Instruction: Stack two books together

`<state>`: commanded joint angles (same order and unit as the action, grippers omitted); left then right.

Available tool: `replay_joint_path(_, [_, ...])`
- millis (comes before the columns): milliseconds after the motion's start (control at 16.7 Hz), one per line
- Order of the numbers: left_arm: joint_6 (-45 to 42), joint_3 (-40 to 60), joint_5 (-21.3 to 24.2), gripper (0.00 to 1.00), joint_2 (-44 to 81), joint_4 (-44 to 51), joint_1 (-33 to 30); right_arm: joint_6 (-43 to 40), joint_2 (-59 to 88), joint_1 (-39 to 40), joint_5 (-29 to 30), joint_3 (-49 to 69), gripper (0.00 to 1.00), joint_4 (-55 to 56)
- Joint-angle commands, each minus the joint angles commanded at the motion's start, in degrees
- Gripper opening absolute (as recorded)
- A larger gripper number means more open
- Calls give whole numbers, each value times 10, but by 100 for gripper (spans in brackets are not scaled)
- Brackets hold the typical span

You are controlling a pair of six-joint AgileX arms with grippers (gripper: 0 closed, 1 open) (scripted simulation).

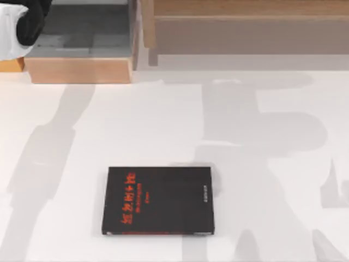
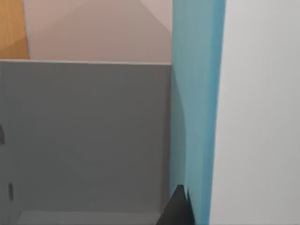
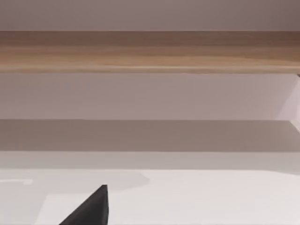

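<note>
The left pincer (image 2: 180, 208) shows in its wrist view as 1 dark fingertip against the teal book (image 2: 197, 93), which stands on edge as a tall band beside a white surface. Whether it grips that book I cannot tell, since the other finger is hidden. Next to the book is a grey-walled box (image 2: 84, 140), and in the top view the left arm (image 1: 24, 22) sits over the same wooden, grey-lined box (image 1: 82, 68) at the far left of the bench (image 1: 163, 120).

The black book (image 1: 159, 201) lies flat near the middle of the bench, toward the near edge, red lettering up, well apart from the box.

The right pincer (image 3: 91, 208) shows 1 dark tip above the bench, facing a wooden shelf (image 3: 150, 49); I cannot tell whether it is open or closed.

The job looks early: the 2 books are far apart. The main risk is the teal book. Pinched on edge by a thin hold, it could slip or swing on lifting, catch the box wall, or land skewed on the black book and slide off.
</note>
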<state>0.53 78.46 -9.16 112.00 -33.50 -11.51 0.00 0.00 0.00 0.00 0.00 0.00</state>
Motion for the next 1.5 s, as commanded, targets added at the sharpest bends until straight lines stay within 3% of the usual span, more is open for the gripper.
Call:
replay_joint_path(300, [-15,-2,-18,0,-15,-3,-5,0,0,0,0,0,100,0])
replay_joint_path(480, [-63,-31,-85,0,-69,0,-32,0,0,0,0,0,100,0])
replay_joint_path(660, [-129,-86,-186,0,-143,21,-84,0,0,0,0,0,100,0])
replay_joint_path(1080, [-279,-279,-420,0,-257,153,-305,0,0,0,0,0,100,0])
replay_joint_path(1260, [-323,-355,-466,0,-248,231,-428,0,0,0,0,0,100,0])
replay_joint_path(1500, [-358,-423,-471,0,-218,319,-564,0,0,0,0,0,100,0])
